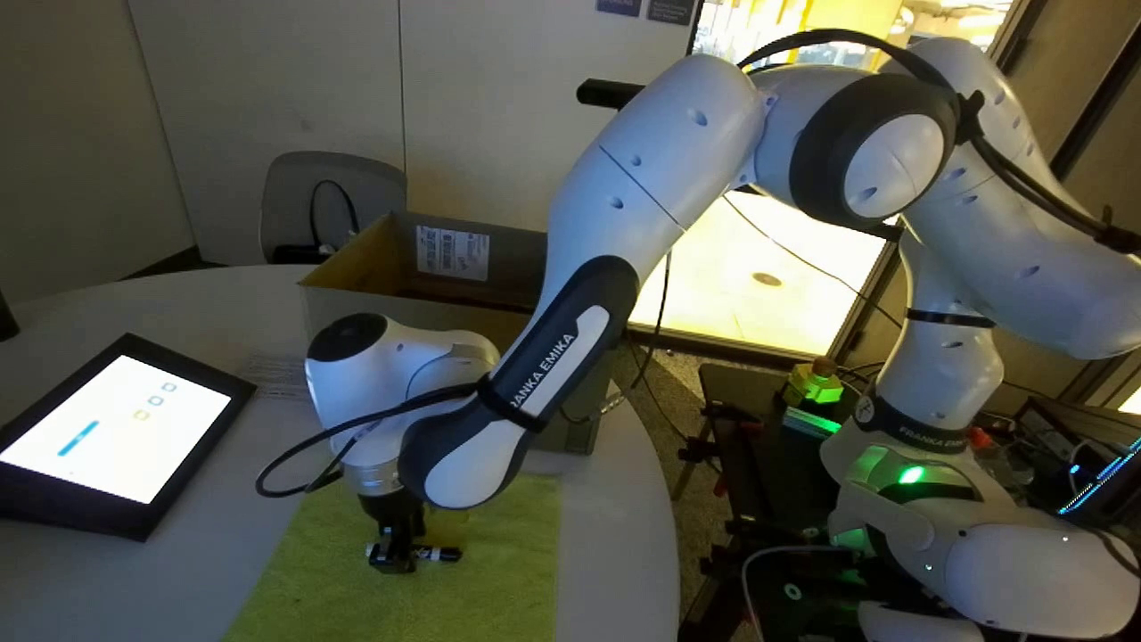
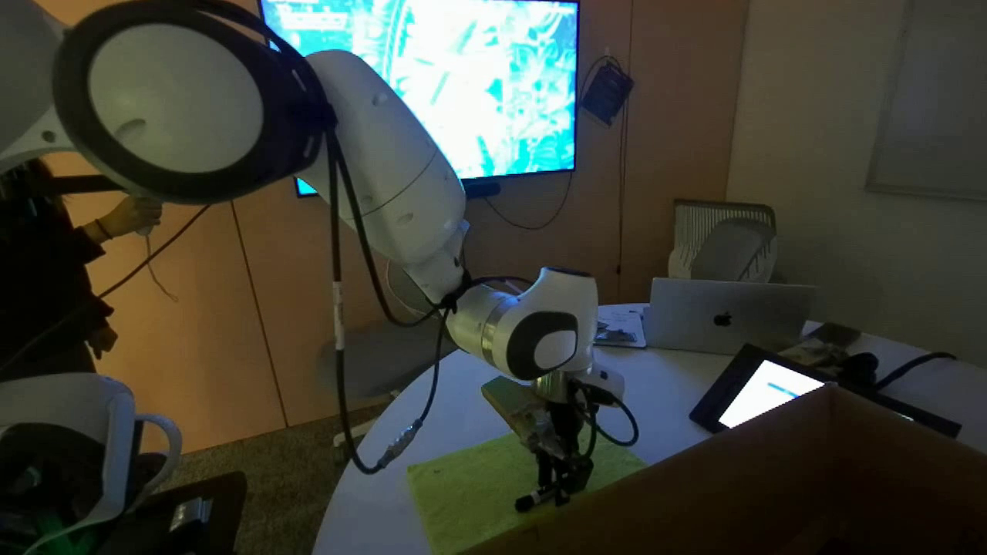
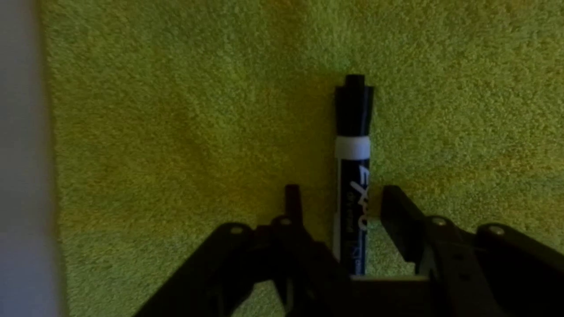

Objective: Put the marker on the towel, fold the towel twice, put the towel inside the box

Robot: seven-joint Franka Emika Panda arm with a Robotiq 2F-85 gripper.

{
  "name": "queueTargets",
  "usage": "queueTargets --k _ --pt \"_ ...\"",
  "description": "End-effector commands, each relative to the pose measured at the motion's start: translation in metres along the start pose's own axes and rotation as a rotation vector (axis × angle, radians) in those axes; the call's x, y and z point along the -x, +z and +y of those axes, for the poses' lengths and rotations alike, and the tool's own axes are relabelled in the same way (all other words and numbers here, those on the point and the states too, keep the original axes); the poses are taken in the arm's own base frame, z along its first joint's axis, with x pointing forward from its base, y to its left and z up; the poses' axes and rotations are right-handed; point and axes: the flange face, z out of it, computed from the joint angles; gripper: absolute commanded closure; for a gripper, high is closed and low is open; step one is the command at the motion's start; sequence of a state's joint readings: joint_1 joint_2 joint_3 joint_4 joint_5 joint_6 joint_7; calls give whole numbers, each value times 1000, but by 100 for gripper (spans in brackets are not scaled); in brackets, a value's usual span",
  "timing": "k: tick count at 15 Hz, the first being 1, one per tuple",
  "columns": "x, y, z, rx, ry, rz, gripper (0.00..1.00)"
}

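The marker is black with a white band. It lies on the towel, with its cap end clear of the fingers in the wrist view [image 3: 352, 176]; it also shows in both exterior views [image 1: 439, 554] [image 2: 532, 499]. The yellow-green towel lies flat and spread on the round table [image 1: 499, 588] [image 2: 470, 486] [image 3: 176, 154]. My gripper is low over the towel [image 1: 392, 562] [image 2: 567, 487] [image 3: 342, 189]. Its fingers are open on either side of the marker, with a gap on each side. The marker's near end is hidden by the gripper. The open cardboard box [image 1: 513, 259] [image 2: 740, 486] stands beside the towel.
A black-framed tablet with a lit screen [image 1: 125, 428] [image 2: 771, 389] stands on the table. A silver laptop [image 2: 725, 316] and papers [image 2: 621, 327] are at the table's far side in an exterior view. The white table [image 3: 22, 154] shows past the towel's edge.
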State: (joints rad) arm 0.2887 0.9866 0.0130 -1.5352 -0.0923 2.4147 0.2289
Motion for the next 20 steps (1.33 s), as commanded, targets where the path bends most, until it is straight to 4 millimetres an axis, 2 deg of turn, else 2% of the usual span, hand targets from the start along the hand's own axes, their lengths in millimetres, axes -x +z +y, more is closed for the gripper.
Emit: queueTargets --k 1,2,4,6,9,12,15,20 --pt "6 -10 7 -20 28 5 20" --pt "8 -12 9 -22 31 1 11" --pt "12 -19 12 -31 37 -7 0" --pt "20 -30 16 -60 52 -27 0" --pt "44 -45 28 -122 95 -50 0" --pt "74 -46 43 -148 167 -60 0" --pt "100 -38 59 -179 229 -53 0" --pt "135 -10 81 -207 330 -31 0"
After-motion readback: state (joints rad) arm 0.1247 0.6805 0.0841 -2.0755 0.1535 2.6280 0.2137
